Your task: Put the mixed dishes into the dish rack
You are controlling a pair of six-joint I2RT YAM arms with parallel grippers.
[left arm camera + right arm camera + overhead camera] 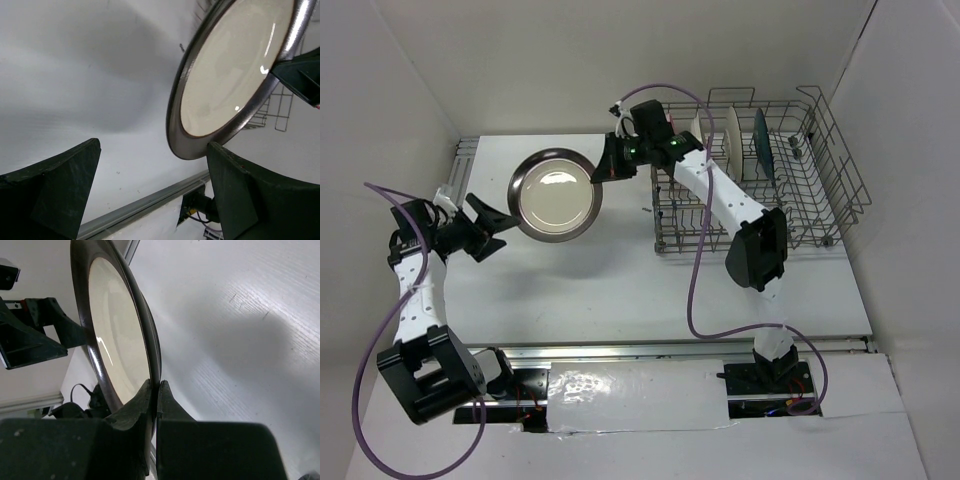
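Start at the left of the overhead view: your left gripper (498, 230) sits over the table (620, 290) with its fingers spread wide and nothing between them. In its own wrist view, the two dark fingers (65, 185) fill the lower corners, and the brown-rimmed plate (235, 70) hangs tilted in the upper right. The plate's lower rim comes down just beside the right-hand finger; you cannot tell whether they touch.

Moving right in the overhead view, the plate (557, 195) shows its cream face up, in the upper middle of the frame, between the two grippers. Your right gripper (608, 162) pinches the plate's right rim. In the right wrist view the fingertips (154, 387) are closed narrowly on the dark rim at lower centre, and the plate (115, 330) rises edge-on toward the upper left.

At the upper right of the overhead view stands the rack (840, 185), well apart from the held plate. Pale plates (731, 135) and a teal plate (760, 143) stand on edge in its far rows.
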